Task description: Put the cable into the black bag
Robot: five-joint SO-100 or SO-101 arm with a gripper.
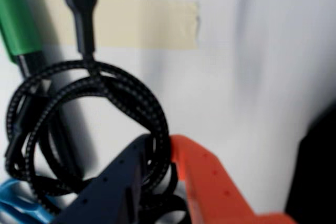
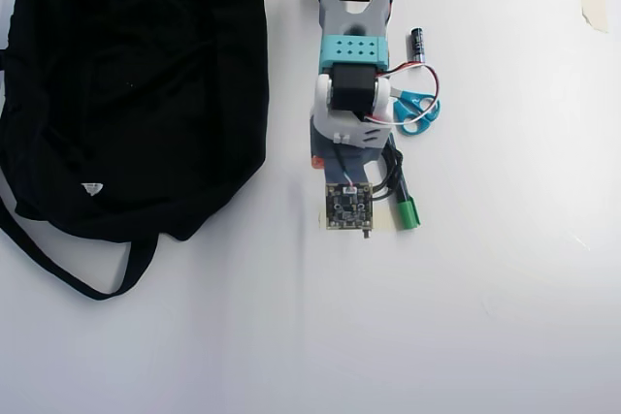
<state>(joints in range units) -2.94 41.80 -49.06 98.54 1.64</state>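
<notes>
In the wrist view the cable [image 1: 131, 93], a braided black wire coiled in a loop, lies against the white table with its plug end [image 1: 80, 9] pointing up the frame. My gripper [image 1: 163, 144] has a dark jaw and an orange jaw shut on the right side of the coil. In the overhead view the gripper is hidden under the wrist and its camera board [image 2: 347, 206], and only a bit of the cable [image 2: 392, 167] shows. The black bag [image 2: 126, 84] lies flat to the left, apart from the arm. Its edge shows dark at the right of the wrist view [image 1: 317, 171].
A green marker [image 2: 408, 212] lies beside the cable and also shows in the wrist view [image 1: 18, 24]. Blue scissors [image 2: 417, 109] and a small black cylinder [image 2: 417, 43] lie right of the arm. A tape strip [image 1: 142, 22] is on the table.
</notes>
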